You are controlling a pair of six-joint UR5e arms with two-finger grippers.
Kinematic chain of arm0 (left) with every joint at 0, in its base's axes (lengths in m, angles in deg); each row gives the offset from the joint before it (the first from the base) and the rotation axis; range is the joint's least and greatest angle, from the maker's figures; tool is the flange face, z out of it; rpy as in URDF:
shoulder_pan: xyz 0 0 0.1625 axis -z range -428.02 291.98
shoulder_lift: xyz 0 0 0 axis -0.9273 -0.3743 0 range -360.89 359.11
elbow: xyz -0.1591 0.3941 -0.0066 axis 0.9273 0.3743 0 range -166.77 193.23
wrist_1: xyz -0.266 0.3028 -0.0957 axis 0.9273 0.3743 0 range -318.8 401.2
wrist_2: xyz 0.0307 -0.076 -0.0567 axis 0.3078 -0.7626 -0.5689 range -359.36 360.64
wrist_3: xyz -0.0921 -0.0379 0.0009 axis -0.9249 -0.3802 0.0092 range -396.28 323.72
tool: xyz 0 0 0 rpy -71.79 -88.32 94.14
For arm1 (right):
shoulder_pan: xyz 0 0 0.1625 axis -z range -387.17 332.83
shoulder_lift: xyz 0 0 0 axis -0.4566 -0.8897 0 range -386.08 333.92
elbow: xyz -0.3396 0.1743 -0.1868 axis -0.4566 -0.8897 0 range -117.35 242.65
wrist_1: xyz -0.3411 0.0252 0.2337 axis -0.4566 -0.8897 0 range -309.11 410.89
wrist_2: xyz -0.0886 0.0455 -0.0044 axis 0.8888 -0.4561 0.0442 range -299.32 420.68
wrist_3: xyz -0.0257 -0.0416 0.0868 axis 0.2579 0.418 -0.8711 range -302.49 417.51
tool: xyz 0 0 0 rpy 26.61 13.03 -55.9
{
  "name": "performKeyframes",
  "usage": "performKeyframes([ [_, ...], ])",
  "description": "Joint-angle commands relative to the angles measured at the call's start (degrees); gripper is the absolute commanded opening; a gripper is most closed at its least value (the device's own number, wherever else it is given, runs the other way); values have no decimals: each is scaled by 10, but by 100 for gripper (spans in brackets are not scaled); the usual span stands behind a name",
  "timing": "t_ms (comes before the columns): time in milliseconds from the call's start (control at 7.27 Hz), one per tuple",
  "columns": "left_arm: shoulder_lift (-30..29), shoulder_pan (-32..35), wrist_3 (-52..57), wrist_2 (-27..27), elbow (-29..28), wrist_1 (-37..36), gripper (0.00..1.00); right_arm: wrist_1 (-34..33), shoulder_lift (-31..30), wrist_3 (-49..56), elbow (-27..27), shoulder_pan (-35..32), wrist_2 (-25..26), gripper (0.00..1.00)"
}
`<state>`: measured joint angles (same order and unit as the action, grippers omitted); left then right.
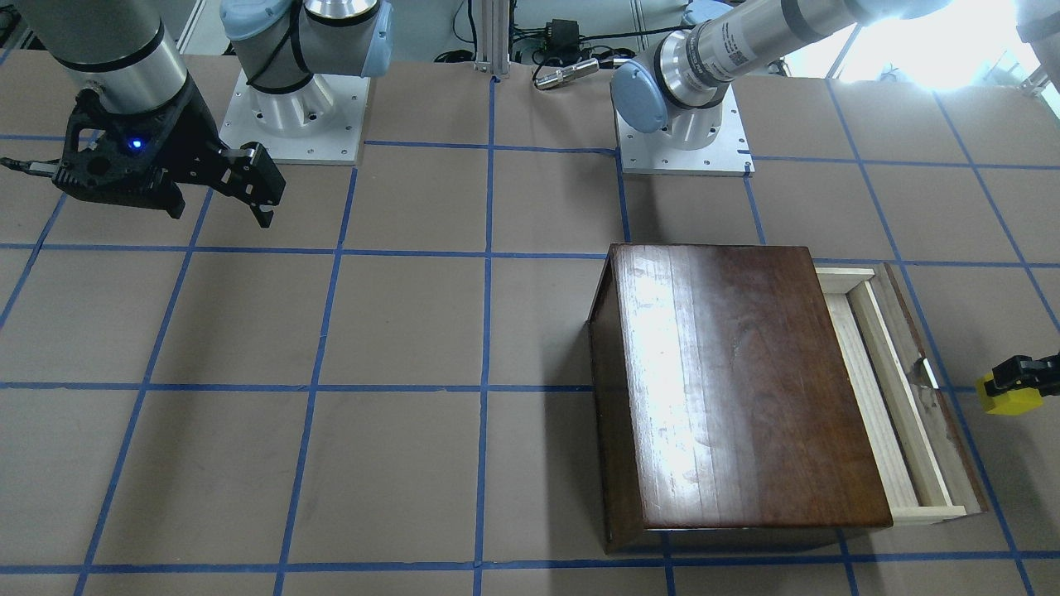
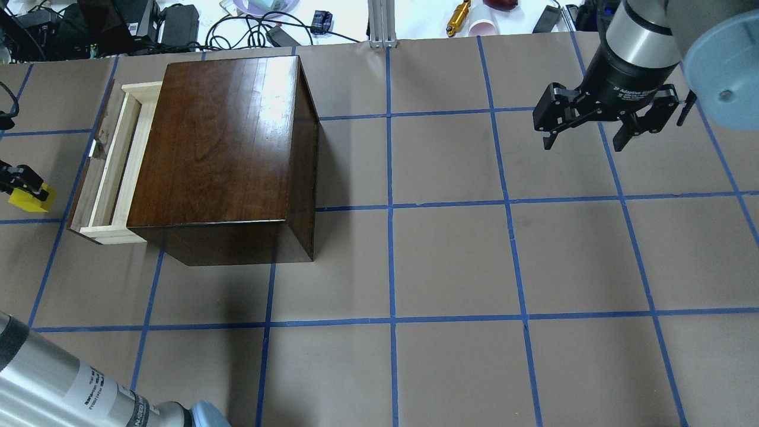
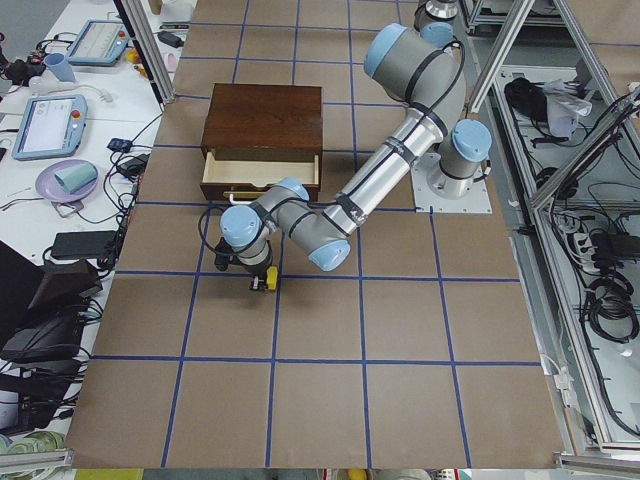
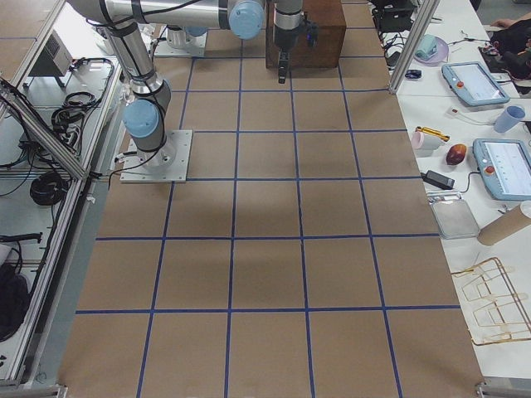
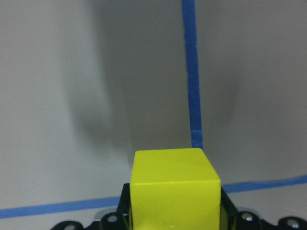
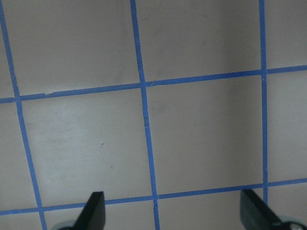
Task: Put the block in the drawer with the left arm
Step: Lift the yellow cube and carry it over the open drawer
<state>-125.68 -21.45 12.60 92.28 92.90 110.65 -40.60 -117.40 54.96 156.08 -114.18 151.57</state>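
The small yellow block (image 1: pixel 1012 401) is held in my left gripper (image 1: pixel 1005 384), which is shut on it. It fills the bottom of the left wrist view (image 5: pixel 175 184), with taped table beyond it. In the overhead view the block (image 2: pixel 31 201) and left gripper (image 2: pixel 22 187) sit at the far left edge, just outside the drawer's dark front panel. The drawer (image 1: pixel 890 397) is pulled open from the dark-brown box (image 1: pixel 745 381) and shows an empty pale wood tray (image 2: pixel 112 160). My right gripper (image 2: pixel 584 142) is open and empty, hovering far from the box.
The brown table (image 2: pixel 450 261) carries a grid of blue tape lines. Cables, cups and tools (image 2: pixel 462 15) lie beyond its far edge. The arm bases (image 1: pixel 683 141) stand at the robot's side. Tablets and bowls (image 3: pixel 60 150) sit on a side bench.
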Motion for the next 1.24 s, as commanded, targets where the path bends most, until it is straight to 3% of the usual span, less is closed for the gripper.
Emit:
performKeyframes([
  [0, 53, 0, -2, 14, -4, 57, 37, 0, 0, 0, 0, 0, 0, 100],
  [550, 132, 18, -19, 14, 1, 129, 37, 0, 0, 0, 0, 0, 0, 100],
  [1101, 155, 76, -68, 13, 2, 153, 33, 0, 0, 0, 0, 0, 0, 100],
])
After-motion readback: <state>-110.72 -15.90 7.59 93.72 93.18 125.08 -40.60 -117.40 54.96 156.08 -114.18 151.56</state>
